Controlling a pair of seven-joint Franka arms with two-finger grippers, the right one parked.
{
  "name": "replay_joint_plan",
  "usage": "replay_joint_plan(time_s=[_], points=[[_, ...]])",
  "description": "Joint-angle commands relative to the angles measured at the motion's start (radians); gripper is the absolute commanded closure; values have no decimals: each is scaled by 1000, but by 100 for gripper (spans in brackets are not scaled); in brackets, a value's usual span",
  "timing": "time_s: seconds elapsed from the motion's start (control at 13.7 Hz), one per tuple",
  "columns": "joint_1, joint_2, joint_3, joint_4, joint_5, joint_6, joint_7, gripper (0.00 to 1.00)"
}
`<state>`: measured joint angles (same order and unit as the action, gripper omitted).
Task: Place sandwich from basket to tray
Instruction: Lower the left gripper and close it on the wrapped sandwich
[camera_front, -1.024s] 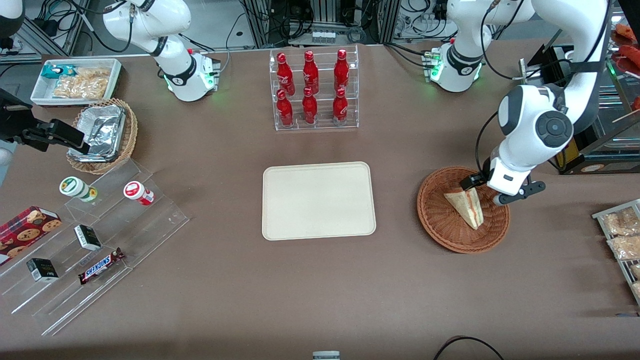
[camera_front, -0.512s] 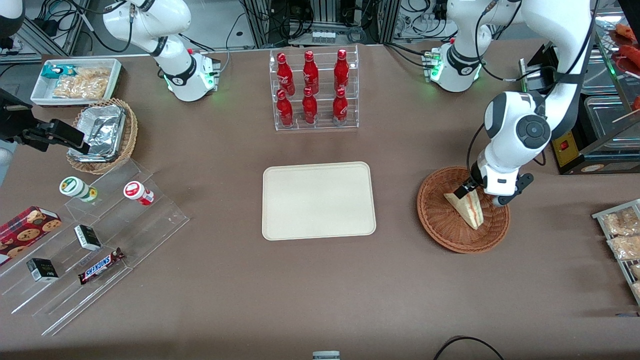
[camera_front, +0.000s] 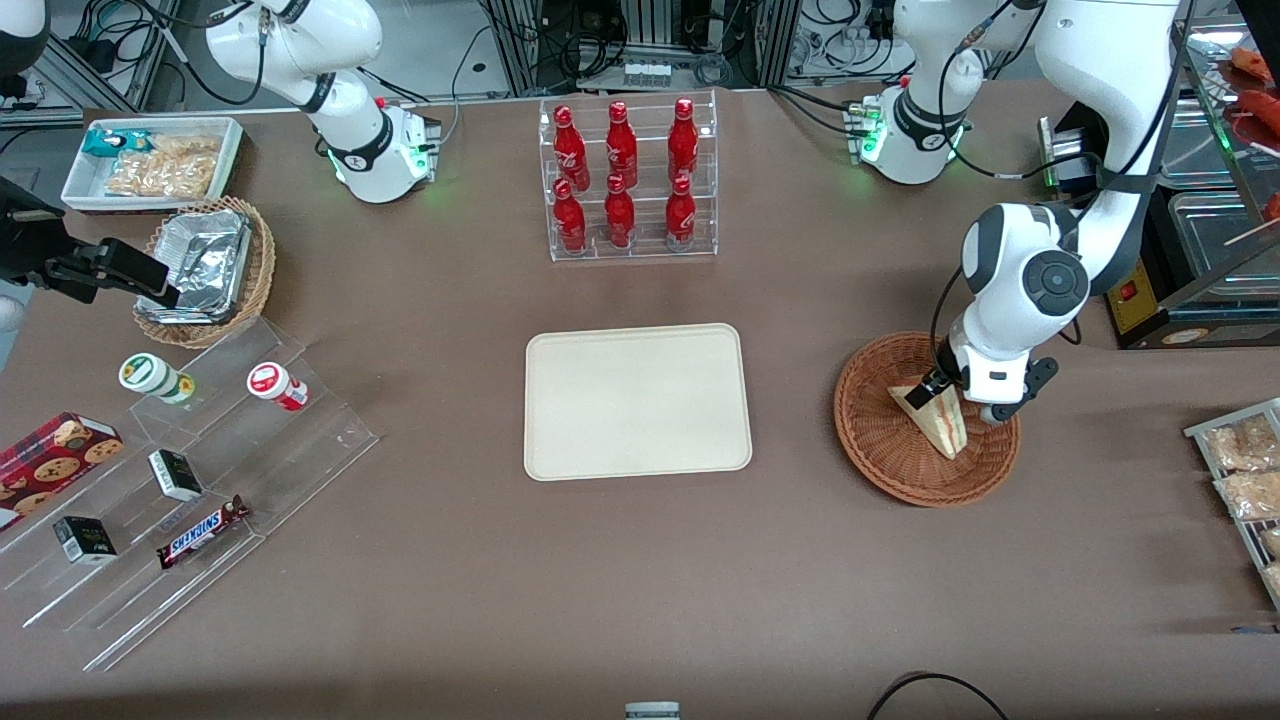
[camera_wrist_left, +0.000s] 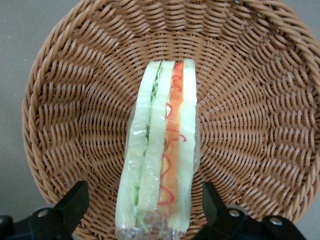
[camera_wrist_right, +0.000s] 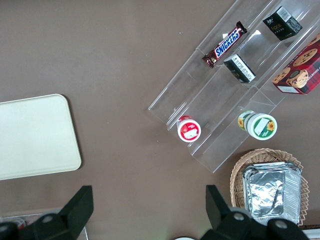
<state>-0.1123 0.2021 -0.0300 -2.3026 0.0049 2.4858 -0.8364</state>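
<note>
Resting on the brown table (camera_front: 640, 560) well apart from the cream tray (camera_front: 560, 450), the reddish-brown wicker basket (camera_front: 880, 470) holds the sandwich (camera_wrist_left: 160, 150), a film-wrapped wedge lying on edge with its filling layers showing. It looks light, soft and easily crushed, the wrap probably slippery, so a gentle pinch across the two bread faces seems best. The tool (camera_wrist_left: 145, 210) hangs low over it, spread wide, one finger to each side, holding nothing.

In the front view the gripper (camera_front: 958, 397) over the basket (camera_front: 880, 450) is mostly hidden by the arm's wrist and covers the sandwich's (camera_front: 940, 423) upper end, while the wrist view cuts off the sandwich's near end and the basket's rim
</note>
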Motion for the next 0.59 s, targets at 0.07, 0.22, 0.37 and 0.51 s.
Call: replay_joint_plan(time_s=[0.07, 0.22, 0.37, 0.51], points=[[5, 33, -2, 38, -5, 8, -19, 14], [6, 37, -2, 41, -5, 8, -24, 48], [5, 39, -4, 41, -6, 5, -52, 80], [0, 42, -4, 75, -6, -11, -64, 85]])
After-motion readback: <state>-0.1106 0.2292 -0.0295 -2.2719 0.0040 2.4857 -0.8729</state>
